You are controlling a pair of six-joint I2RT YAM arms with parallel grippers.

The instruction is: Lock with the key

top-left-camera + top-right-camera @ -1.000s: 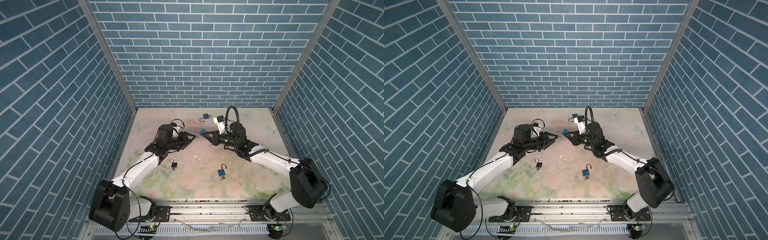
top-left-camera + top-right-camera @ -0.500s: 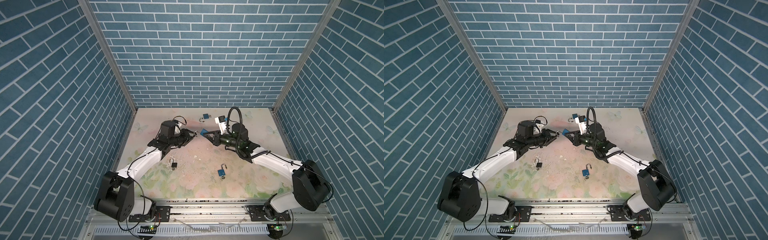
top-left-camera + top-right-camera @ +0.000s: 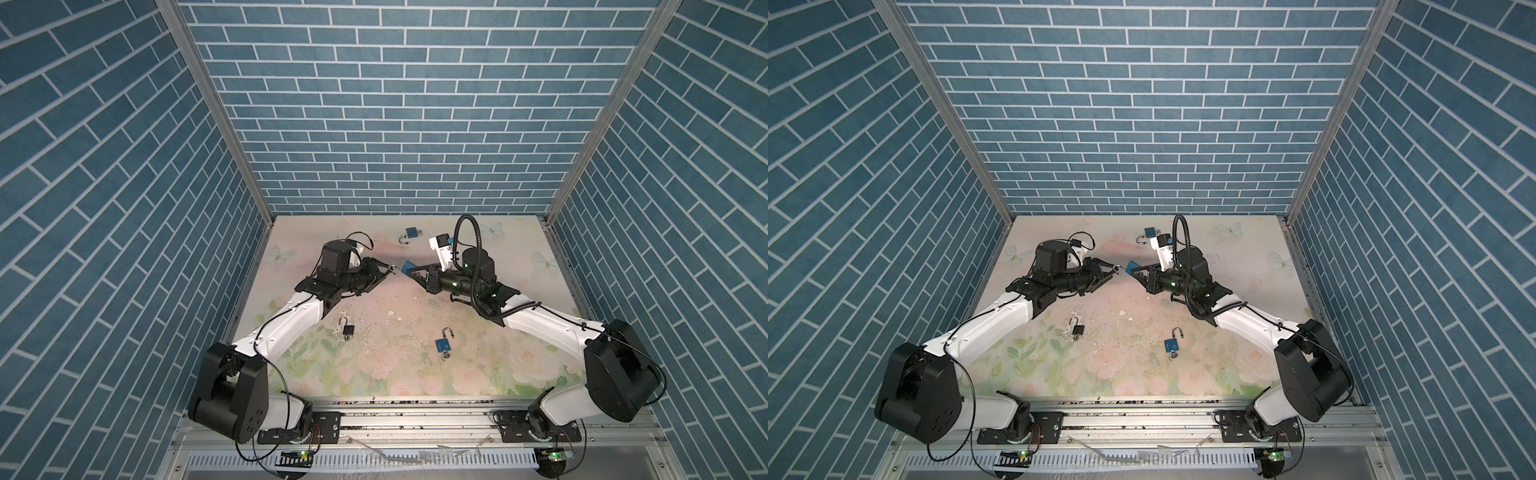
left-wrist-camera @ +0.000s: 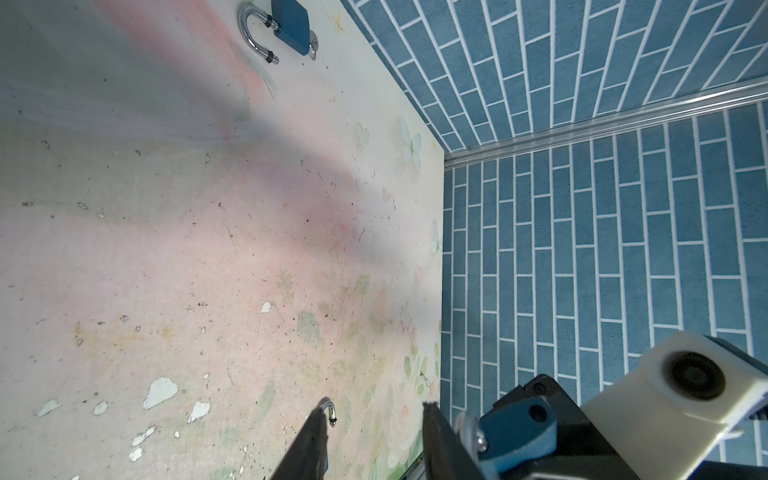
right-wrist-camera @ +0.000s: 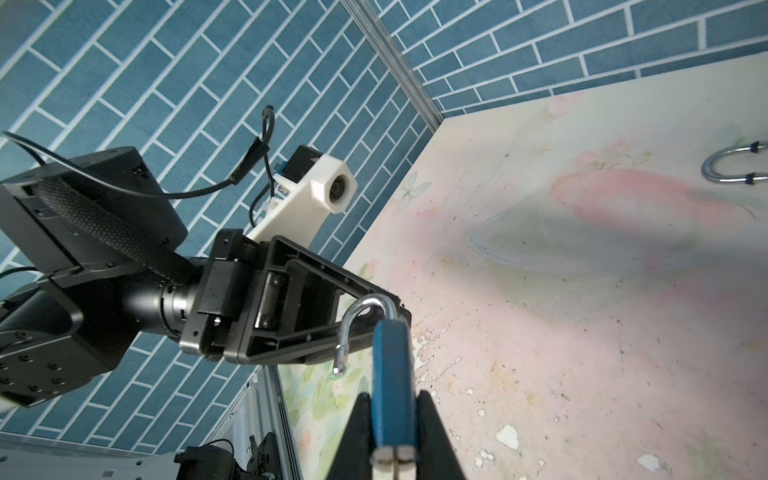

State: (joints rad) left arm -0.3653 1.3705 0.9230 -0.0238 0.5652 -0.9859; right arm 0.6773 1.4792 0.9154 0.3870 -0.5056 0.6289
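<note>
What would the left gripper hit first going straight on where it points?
Most likely the blue padlock with open silver shackle, clamped in the right gripper just ahead; depth leaves contact unclear.

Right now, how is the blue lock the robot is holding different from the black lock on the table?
The blue lock is pinched in the right gripper and held up in the air. The black lock lies flat on the table with nothing touching it. The blue lock is bright blue and the black lock is dark. Both have a shiny metal hoop, and both hoops look swung open.
</note>
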